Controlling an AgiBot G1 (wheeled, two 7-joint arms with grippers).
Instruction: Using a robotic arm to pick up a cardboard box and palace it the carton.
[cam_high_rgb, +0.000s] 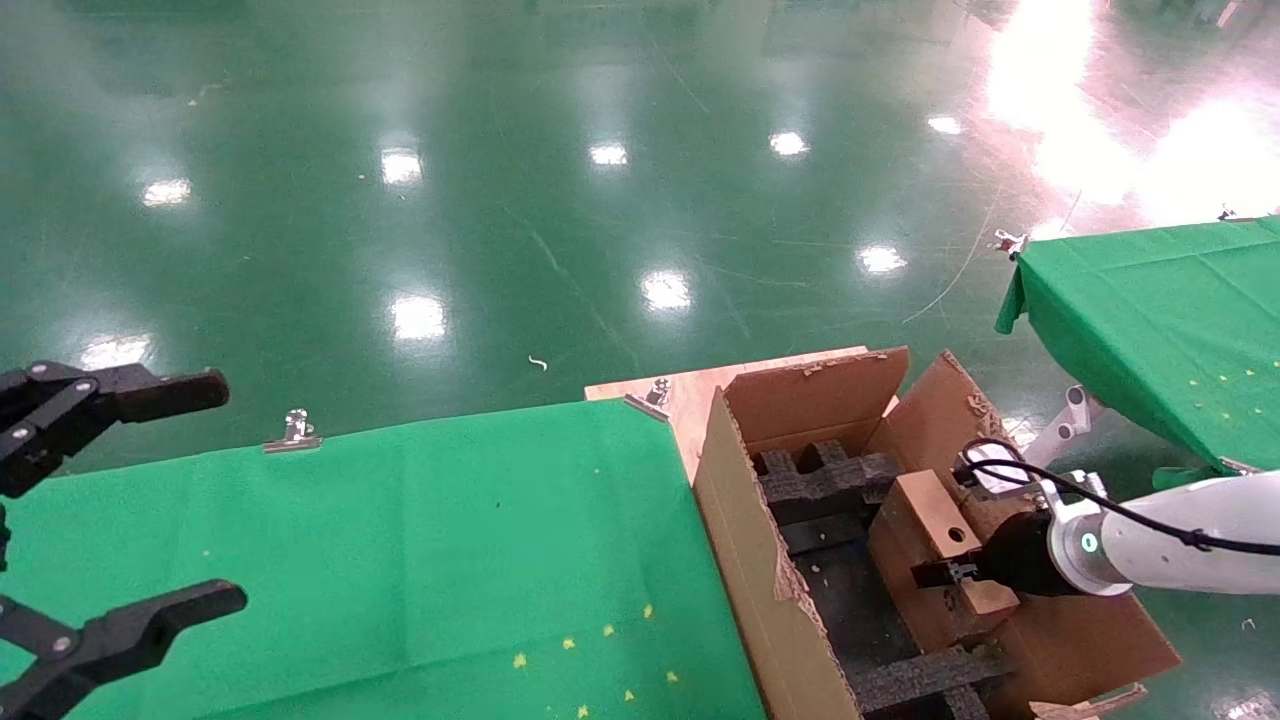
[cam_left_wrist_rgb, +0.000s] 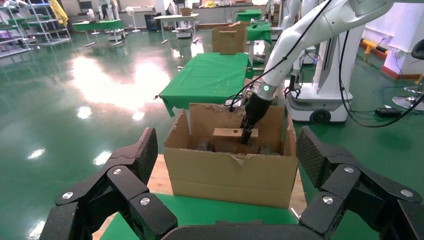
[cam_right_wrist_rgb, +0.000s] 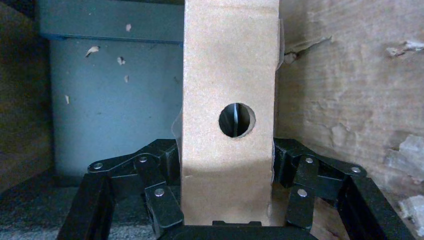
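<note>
The small cardboard box (cam_high_rgb: 930, 530) with a round hole stands on edge inside the large carton (cam_high_rgb: 740, 500), against its right wall, beside black foam inserts (cam_high_rgb: 820, 475). The white robotic arm (cam_high_rgb: 1180, 530) reaches in from the right. My right gripper (cam_high_rgb: 945, 573) is shut on the box's near end. In the right wrist view the fingers (cam_right_wrist_rgb: 167, 160) press both sides of the box (cam_right_wrist_rgb: 230, 75), next to the carton wall (cam_right_wrist_rgb: 340, 100). My left gripper (cam_high_rgb: 220, 490) hangs open and empty over the green table at the far left. The left wrist view shows the carton (cam_left_wrist_rgb: 230, 175) and the box (cam_left_wrist_rgb: 227, 133).
The carton stands on a wooden board (cam_high_rgb: 690, 395) at the right end of the green-covered table (cam_high_rgb: 400, 550), whose cloth is held by metal clips (cam_high_rgb: 293, 430). A second green table (cam_high_rgb: 1150, 320) stands at the far right. Shiny green floor lies beyond.
</note>
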